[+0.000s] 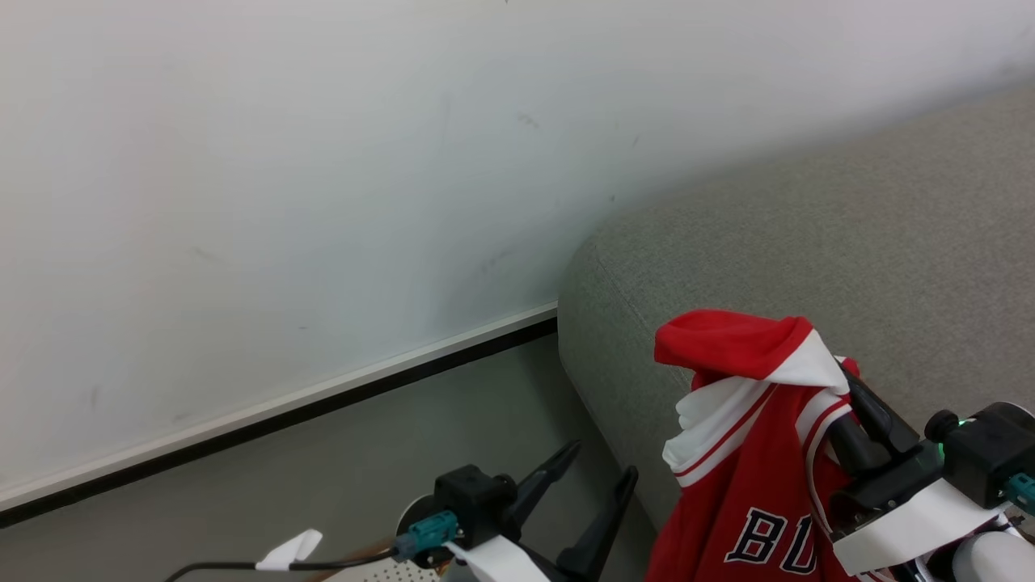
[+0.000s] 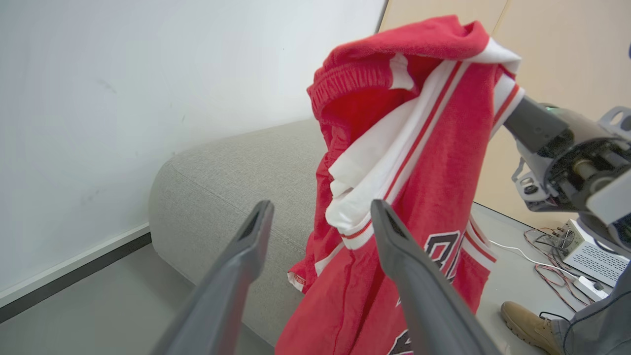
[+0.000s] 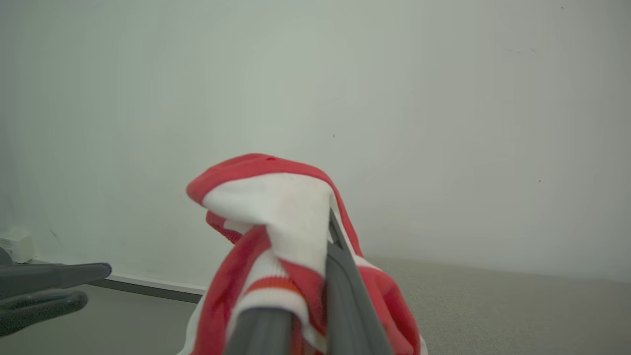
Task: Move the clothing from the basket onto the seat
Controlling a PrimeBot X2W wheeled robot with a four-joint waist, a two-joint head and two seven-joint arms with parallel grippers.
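Observation:
The clothing (image 1: 744,461), a red jersey with white trim and black lettering, hangs in the air from my right gripper (image 1: 841,396), which is shut on its upper folds beside the seat's corner. In the right wrist view the cloth (image 3: 276,207) drapes over the fingers (image 3: 345,286). The seat (image 1: 808,242) is a light grey sofa against the wall. My left gripper (image 1: 598,469) stands open and empty, low and just left of the hanging clothing (image 2: 424,148). A sliver of the white perforated basket (image 1: 388,572) shows at the head view's bottom edge.
A white wall with a dark baseboard (image 1: 283,412) runs behind the grey floor. In the left wrist view a person's tan shoe (image 2: 525,320), cables and a power strip (image 2: 586,286) lie on the floor to the right.

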